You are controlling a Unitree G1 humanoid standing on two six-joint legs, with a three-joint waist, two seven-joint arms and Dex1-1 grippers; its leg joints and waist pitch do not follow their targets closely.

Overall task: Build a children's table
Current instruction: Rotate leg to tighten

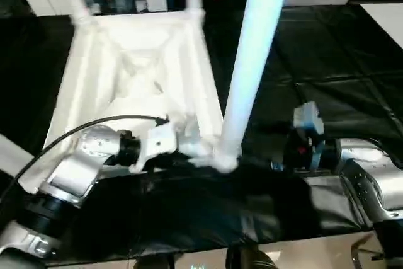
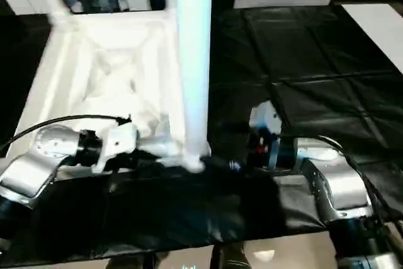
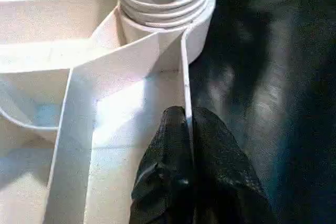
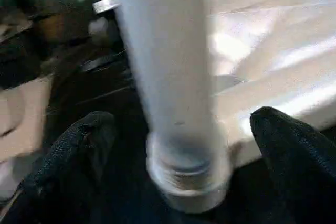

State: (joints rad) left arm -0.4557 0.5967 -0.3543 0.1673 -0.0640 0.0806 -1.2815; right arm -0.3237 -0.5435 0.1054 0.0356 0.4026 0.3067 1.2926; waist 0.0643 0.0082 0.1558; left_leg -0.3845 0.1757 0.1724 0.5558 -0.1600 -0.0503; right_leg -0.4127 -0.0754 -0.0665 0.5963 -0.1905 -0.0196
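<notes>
Table top (image 1: 135, 70) lies upside down on the black mat (image 1: 327, 74), ribs up, near edge toward the robot. One leg (image 1: 252, 61) stands in the near-right corner socket (image 3: 173, 30); two more legs rise from the far corners

Left gripper (image 3: 186, 145) is pinched tight on the thin rim wall of the top, right beside that socket. Right gripper (image 4: 178, 150) has its fingers (image 4: 283, 145) spread wide either side of the leg base, no visible contact, so the leg stands on its own

Risks as I judge them:
- thread rings still show above the socket collar in the left wrist view, so the leg looks not fully seated. Unsupported, it could lean or jam crooked if bumped
- right fingers sit close to the leg; any sideways sweep of that arm would knock it and lever the top off the mat
- left grip is on a narrow rib edge, so it could slip off if the top twists under screwing torque
- top is light plastic on a slick mat, so it may rotate with the leg instead of holding
</notes>
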